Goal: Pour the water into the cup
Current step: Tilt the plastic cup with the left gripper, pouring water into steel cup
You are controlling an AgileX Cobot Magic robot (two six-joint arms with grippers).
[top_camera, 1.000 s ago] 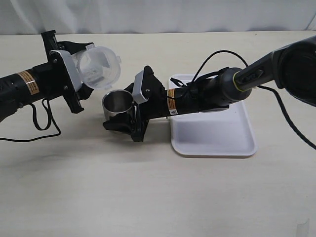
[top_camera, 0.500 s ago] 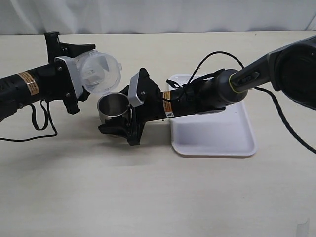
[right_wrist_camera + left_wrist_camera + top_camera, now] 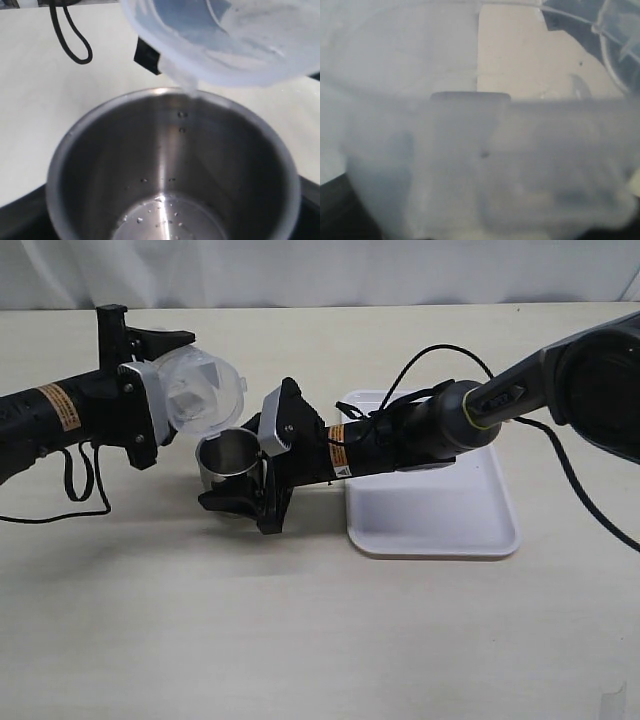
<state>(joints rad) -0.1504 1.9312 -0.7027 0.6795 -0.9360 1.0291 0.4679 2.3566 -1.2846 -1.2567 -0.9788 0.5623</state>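
Observation:
The steel cup (image 3: 224, 459) stands on the table, and my right gripper (image 3: 238, 490) is shut around its lower body from the right. My left gripper (image 3: 148, 400) is shut on a translucent plastic beaker (image 3: 197, 390). The beaker is tipped on its side with its mouth over the cup's far rim. In the right wrist view the cup (image 3: 100, 165) fills the frame, and the beaker's spout (image 3: 181, 80) hangs just over its rim. A thin film and drops of water (image 3: 160, 212) lie on the cup's bottom. The left wrist view is filled by the blurred beaker wall (image 3: 470, 165); the jaws are hidden.
A white tray (image 3: 440, 520) lies on the table right of the cup, under my right arm. Black cables (image 3: 85, 490) loop over the tray (image 3: 440, 355) and beside my left arm. The table's far edge meets a white backdrop.
The left gripper has turned a little, tipping the beaker's mouth lower over the cup. The right gripper has slid the cup a little left, under the spout.

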